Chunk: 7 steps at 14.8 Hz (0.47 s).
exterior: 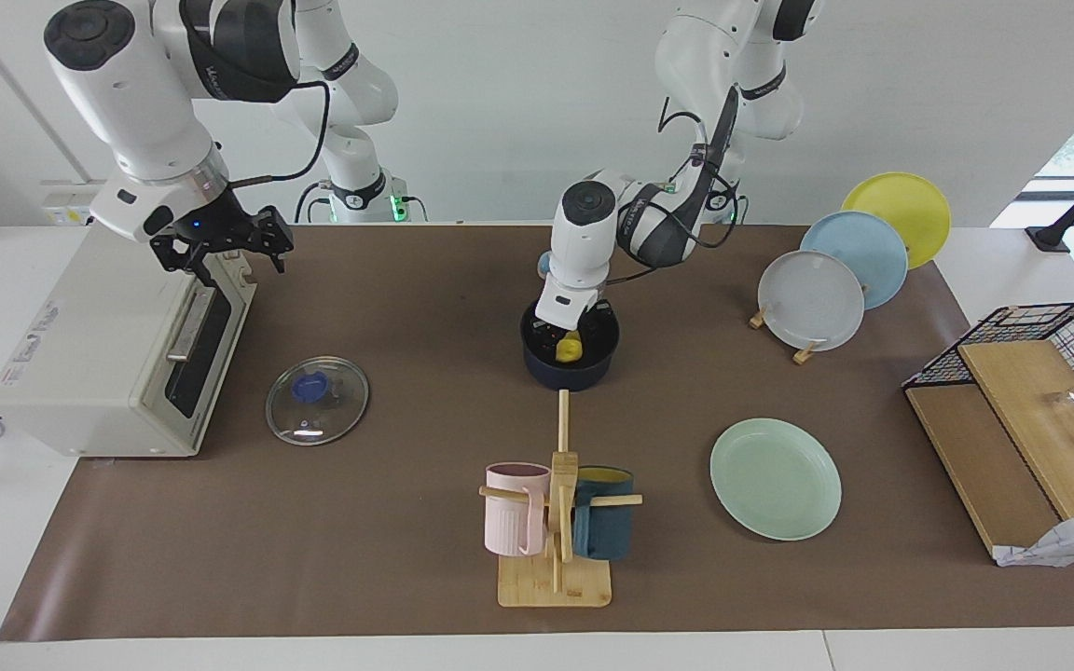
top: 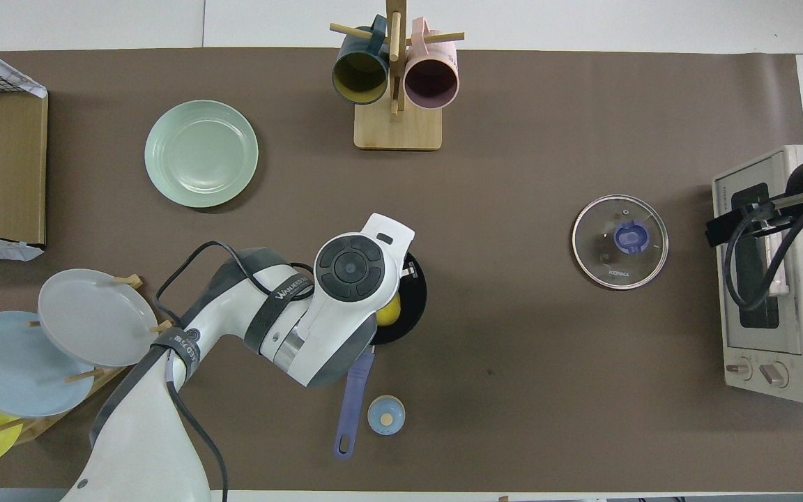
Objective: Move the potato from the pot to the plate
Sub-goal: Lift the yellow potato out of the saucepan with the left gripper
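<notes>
1. The potato (exterior: 571, 349) sits inside the pot (exterior: 571, 371) near the middle of the table, its yellow top showing above the dark rim.
2. It looks light and firm, but its smooth, rounded skin may slip, so a grip across its middle seems safest.
3. The left gripper (exterior: 563, 328) reaches down into the pot right at the potato; I cannot tell whether its fingers are apart or closed on it.
4. The left arm bends over the pot from its base, wrist pointing steeply down.
5. The plate (exterior: 776, 478) lies bare, farther from the robots than the pot and toward the left arm's end.
6. The right gripper (exterior: 225, 244) moves over the toaster oven (exterior: 99, 354), fingers spread and holding nothing.
</notes>
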Motion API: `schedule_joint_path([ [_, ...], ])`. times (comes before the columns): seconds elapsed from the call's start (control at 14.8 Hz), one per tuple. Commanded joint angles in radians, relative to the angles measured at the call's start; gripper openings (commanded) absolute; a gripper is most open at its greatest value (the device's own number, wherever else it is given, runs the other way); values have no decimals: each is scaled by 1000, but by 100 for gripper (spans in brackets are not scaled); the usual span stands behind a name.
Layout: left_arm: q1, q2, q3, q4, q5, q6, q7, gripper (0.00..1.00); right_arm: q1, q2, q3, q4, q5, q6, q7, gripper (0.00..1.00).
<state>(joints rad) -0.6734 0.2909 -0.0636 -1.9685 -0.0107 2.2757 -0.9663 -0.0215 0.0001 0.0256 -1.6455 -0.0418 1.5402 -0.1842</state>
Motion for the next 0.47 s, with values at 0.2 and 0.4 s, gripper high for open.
schedule_joint_path([
  [0.2, -2, -61, 21, 22, 9, -94, 27, 0, -17, -25, 7, 12, 1, -42, 40, 100],
  [0.4, 50, -119, 21, 158, 8, -282, 90, 0, 18, -28, -27, 24, 0, -51, 40, 100],
])
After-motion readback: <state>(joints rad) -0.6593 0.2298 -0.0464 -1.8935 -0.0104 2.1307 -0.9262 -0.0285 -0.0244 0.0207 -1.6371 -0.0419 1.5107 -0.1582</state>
